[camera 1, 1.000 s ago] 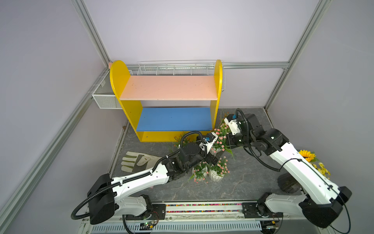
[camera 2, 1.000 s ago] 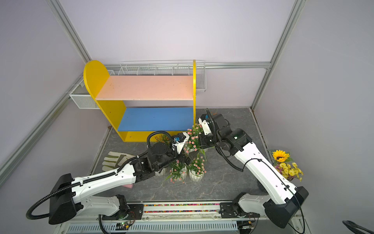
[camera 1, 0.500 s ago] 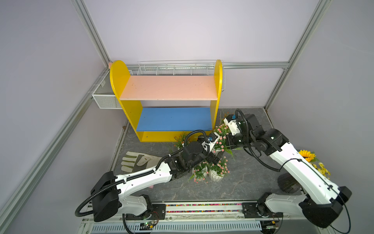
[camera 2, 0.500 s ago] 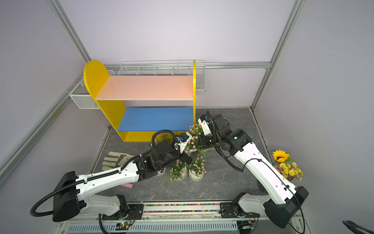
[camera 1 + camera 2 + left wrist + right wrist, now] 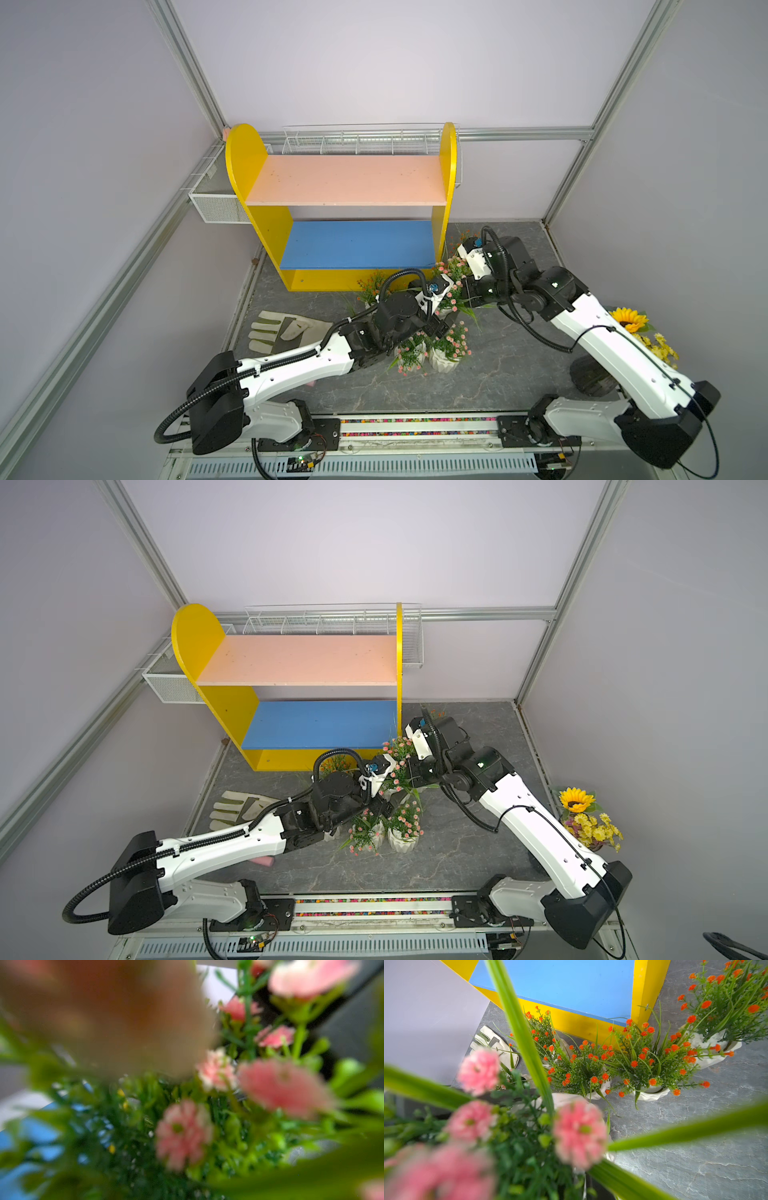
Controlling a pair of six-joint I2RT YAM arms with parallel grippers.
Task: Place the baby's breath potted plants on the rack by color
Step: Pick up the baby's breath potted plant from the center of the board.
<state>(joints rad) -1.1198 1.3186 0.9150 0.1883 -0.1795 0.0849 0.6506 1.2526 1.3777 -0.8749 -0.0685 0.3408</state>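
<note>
Low among the blossoms in front of the rack (image 5: pixel 252 166), we have the left gripper (image 5: pixel 441 326) sunk into the sprigs of two pink plants (image 5: pixel 449 349) that stand side by side just beside it, toward our bases. Neither the top views nor its own blurred wrist view lets us tell whether its jaws are wide or pinched on anything. The right gripper (image 5: pixel 465 291) is open, with a third pink plant (image 5: pixel 451 286) just beside it, between the two grippers. Its blossoms fill the lower left of the right wrist view, but whether a stem is between its jaws we cannot tell. Further out, four orange plants (image 5: pixel 650 1057) stand on the grey floor (image 5: pixel 498 374) along the rack's front edge and right corner. No pot stands on the pink board (image 5: pixel 345 178) or the blue board (image 5: pixel 357 245), so we judge that we are at the first pick of a pink plant. The next move, as we see it, calls for a sure hold on one plant alone, a lift clear of the tangled neighbouring sprigs, and a carry to one board.
</note>
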